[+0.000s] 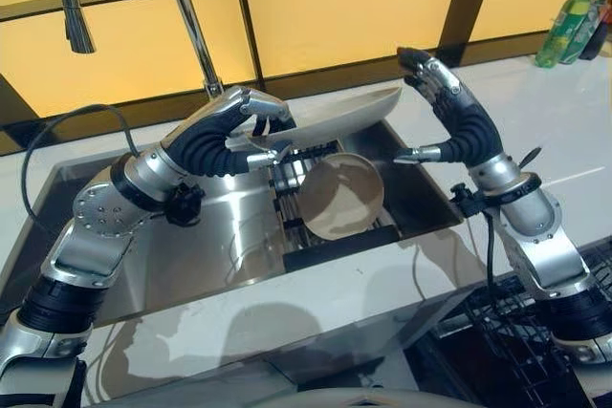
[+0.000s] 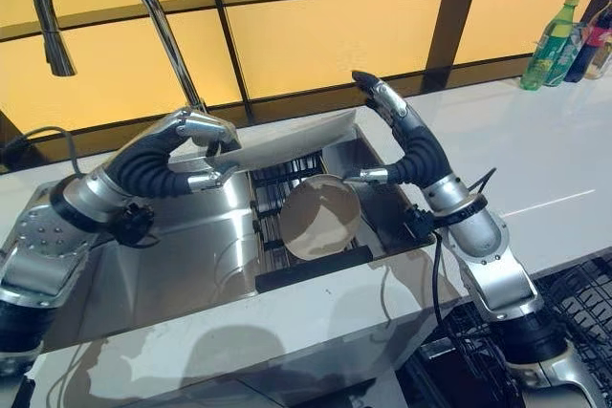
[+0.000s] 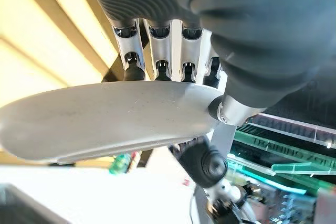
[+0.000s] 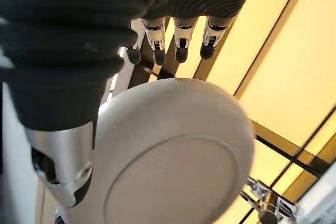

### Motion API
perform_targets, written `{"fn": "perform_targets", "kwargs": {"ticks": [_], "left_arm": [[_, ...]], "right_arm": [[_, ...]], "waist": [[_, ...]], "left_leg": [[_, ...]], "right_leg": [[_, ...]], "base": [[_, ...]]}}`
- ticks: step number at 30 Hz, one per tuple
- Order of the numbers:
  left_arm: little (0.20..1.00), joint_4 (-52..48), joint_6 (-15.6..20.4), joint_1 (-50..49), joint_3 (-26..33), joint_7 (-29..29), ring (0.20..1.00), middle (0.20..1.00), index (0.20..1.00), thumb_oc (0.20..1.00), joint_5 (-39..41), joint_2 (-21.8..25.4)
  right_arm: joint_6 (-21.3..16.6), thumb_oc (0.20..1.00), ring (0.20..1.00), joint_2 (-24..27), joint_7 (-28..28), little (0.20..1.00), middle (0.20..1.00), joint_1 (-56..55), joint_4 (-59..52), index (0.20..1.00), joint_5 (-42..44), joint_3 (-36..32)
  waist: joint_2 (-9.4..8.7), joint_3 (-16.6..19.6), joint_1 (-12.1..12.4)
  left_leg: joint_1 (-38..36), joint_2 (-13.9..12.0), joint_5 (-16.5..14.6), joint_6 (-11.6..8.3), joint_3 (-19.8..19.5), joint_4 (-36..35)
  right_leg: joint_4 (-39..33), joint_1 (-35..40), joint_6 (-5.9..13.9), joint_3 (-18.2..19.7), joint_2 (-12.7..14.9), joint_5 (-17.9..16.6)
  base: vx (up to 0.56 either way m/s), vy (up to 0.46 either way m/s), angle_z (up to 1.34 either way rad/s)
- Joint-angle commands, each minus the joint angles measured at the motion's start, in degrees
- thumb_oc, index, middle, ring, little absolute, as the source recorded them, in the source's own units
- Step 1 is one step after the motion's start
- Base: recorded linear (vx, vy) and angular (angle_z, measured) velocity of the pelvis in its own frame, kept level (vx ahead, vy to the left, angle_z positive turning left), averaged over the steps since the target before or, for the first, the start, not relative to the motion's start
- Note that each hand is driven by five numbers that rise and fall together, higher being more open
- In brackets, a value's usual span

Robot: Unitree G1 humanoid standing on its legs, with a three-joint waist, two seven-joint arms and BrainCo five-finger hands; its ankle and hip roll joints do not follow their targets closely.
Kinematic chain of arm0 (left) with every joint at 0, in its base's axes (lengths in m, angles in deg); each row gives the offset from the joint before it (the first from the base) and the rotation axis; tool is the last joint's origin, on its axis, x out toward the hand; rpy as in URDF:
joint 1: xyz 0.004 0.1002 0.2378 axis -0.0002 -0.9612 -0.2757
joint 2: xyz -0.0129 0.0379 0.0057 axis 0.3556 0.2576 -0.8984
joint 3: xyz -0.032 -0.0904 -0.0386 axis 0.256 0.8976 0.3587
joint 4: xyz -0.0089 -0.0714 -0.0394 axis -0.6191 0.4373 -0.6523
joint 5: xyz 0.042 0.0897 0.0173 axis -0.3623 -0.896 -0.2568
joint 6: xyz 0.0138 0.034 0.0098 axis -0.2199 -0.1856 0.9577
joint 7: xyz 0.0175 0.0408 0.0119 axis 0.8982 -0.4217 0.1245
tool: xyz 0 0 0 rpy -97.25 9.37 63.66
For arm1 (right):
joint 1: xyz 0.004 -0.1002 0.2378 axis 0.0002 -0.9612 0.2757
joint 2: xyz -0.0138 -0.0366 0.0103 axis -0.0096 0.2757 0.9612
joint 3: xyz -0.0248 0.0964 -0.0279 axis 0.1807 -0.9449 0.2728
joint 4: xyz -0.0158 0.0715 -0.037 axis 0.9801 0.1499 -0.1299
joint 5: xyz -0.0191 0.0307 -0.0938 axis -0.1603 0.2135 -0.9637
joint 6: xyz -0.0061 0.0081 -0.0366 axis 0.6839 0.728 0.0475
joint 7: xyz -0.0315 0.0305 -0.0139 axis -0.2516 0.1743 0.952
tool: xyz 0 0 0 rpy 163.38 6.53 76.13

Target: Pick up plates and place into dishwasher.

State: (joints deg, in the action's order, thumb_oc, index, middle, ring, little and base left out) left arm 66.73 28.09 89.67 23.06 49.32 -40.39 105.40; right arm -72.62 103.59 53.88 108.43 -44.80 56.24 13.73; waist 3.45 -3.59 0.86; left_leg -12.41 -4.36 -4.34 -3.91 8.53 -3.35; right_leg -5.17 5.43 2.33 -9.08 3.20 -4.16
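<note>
Left hand [image 1: 251, 121]: over the sink [image 1: 182, 255], fingers on top and thumb beneath, clamped on the left rim of a pale plate [image 1: 346, 112] held nearly level in the air, just right of the faucet [image 1: 182, 7]. Its wrist view shows the fingers [image 3: 157, 66] lying along the plate's upper edge and the thumb under it. Right hand [image 1: 442, 102]: raised at the plate's right end, fingers straight and apart, thumb out below; its wrist view shows fingertips above the plate's underside, contact not clear. Second plate [image 1: 341, 196]: standing tilted in the dark rack [image 1: 316, 236] in the sink, below the held one. Bottles [image 1: 566, 21]: far right on the counter [image 1: 555, 131]. Wire rack [image 1: 535, 351]: near right.
</note>
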Motion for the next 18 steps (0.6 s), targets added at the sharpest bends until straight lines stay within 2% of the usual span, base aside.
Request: {"fn": "perform_targets", "kwargs": {"ticks": [1, 5, 12, 18], "left_arm": [[0.200, -0.53, -2.15, 3.91, -1.14, 3.45, 0.200, 0.200, 0.200, 0.200, 7.24, 1.41], [0.200, -0.72, -4.09, 4.27, -1.28, 7.57, 0.200, 0.200, 0.200, 0.200, 8.08, 1.88], [0.200, -0.10, -4.97, 4.34, -0.38, 9.59, 0.200, 0.200, 0.200, 0.200, 9.66, 3.36], [0.200, -0.47, -4.91, 5.38, -0.50, 10.85, 0.200, 0.200, 0.200, 0.200, 10.46, 2.81]], "right_arm": [[-2.75, 1.000, 1.000, 1.76, 0.44, 1.000, 1.000, 3.17, -3.04, 1.000, -0.82, 0.06], [-2.76, 1.000, 1.000, 2.26, 0.76, 1.000, 1.000, 3.48, -3.14, 1.000, -1.93, -0.33], [-2.38, 1.000, 1.000, 2.99, 0.74, 1.000, 1.000, 2.79, -2.63, 1.000, -1.98, -1.52], [-0.84, 1.000, 1.000, 2.73, -5.40, 1.000, 1.000, 4.10, -3.57, 1.000, 0.63, -0.13]], "waist": [[-3.34, 4.49, 0.53], [-3.32, 4.42, 0.76], [-3.17, 4.44, 0.95], [-3.24, 4.37, 1.13]], "left_leg": [[6.90, -0.77, 1.23, -0.94, -2.94, 1.36], [6.83, -0.50, 1.17, -0.80, -3.25, 1.38], [6.89, -0.33, 1.24, -0.65, -3.47, 1.31], [6.88, -0.13, 1.34, -0.65, -3.98, 1.17]], "right_leg": [[4.36, 0.60, 6.22, -1.82, 7.01, 5.96], [4.37, 0.80, 6.21, -1.96, 7.18, 5.93], [4.28, 0.94, 6.24, -1.94, 7.40, 5.90], [4.11, 1.09, 6.20, -1.76, 7.36, 5.83]], "base": [[0.00, 0.000, 0.00], [0.00, 0.000, 0.00], [0.00, 0.000, 0.00], [0.00, 0.000, 0.00]]}}
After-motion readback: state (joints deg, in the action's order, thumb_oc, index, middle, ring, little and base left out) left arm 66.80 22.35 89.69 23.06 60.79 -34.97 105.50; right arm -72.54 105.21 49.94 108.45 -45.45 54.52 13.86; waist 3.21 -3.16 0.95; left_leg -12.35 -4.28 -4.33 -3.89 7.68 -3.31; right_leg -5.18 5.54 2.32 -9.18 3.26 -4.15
